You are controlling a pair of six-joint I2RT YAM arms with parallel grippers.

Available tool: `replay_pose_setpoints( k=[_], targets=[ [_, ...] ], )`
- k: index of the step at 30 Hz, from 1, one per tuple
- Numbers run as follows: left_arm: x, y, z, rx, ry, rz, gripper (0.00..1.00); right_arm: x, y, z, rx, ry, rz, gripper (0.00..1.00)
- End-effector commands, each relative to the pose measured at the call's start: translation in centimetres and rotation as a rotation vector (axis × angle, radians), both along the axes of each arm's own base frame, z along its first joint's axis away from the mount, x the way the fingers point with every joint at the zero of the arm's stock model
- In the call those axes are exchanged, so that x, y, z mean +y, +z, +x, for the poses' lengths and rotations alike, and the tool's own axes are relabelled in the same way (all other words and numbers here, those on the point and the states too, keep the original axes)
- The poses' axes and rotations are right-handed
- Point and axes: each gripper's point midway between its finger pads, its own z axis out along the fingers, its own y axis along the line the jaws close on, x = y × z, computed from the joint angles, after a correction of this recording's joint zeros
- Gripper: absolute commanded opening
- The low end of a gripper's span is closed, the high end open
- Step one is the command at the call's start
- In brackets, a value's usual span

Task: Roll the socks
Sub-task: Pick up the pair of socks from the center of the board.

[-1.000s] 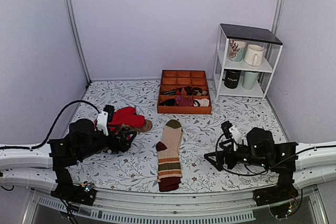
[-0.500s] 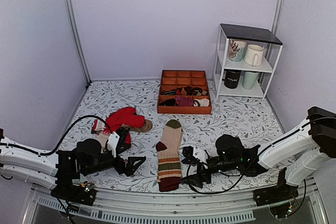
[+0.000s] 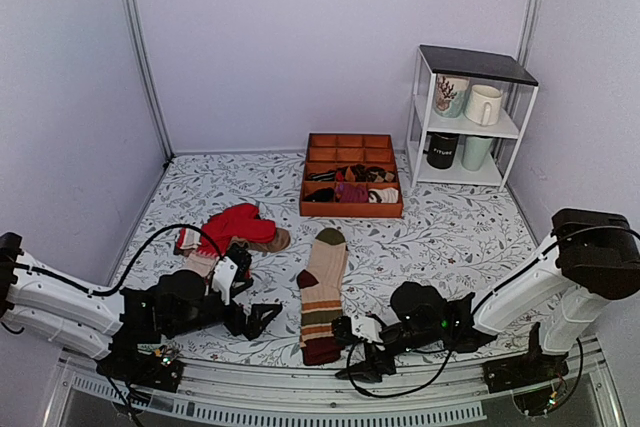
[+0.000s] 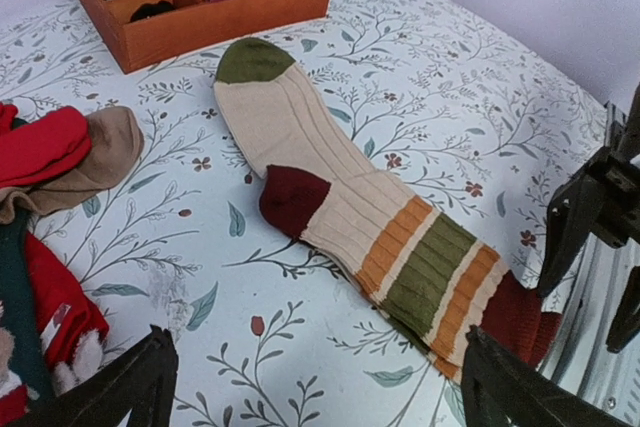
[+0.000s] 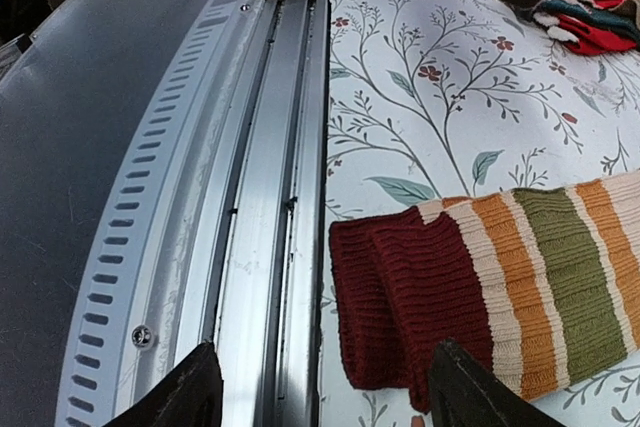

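The socks [image 3: 322, 292] lie flat in the middle of the table, stacked as a pair, olive toe pointing far and maroon cuff at the near edge. They also show in the left wrist view [image 4: 340, 197], and the cuff shows in the right wrist view [image 5: 430, 307]. My left gripper [image 3: 262, 315] is open and empty, low over the table just left of the striped part; its midpoint shows in its own view [image 4: 315, 402]. My right gripper [image 3: 362, 359] is open and empty, low at the near edge right of the cuff; in its own view [image 5: 335, 402] the cuff lies between its fingers.
A pile of bright red and other socks [image 3: 240, 225] lies to the left. An orange-brown divided tray [image 3: 352, 210] with small bundles stands behind. A white shelf [image 3: 470, 127] with mugs is at the back right. A metal rail [image 5: 260, 197] runs along the near table edge.
Both arms have swung down and in from the sides. My right gripper moved left to the near edge beside the cuff. My left gripper moved right, closer to the striped part.
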Motion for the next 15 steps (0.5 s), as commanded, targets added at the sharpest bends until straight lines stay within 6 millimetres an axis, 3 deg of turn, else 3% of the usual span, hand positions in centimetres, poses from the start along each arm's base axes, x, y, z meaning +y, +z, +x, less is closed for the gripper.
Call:
replay_pose_setpoints(
  k=[1, 7, 15],
  targets=[
    [-0.6, 0.2, -0.2, -0.004, -0.012, -0.011, 0.99, 1.4, 0.2, 0.8, -0.043, -0.024, 0.023, 0.7],
    [-0.7, 0.0, -0.4, 0.006, -0.021, -0.01, 1.0, 1.7, 0.6, 1.9, -0.092, -0.066, 0.036, 0.69],
    [-0.8, -0.2, -0.6, 0.014, -0.028, -0.011, 0.99, 2.0, -1.6, 1.3, -0.062, -0.041, -0.016, 0.64]
  ],
)
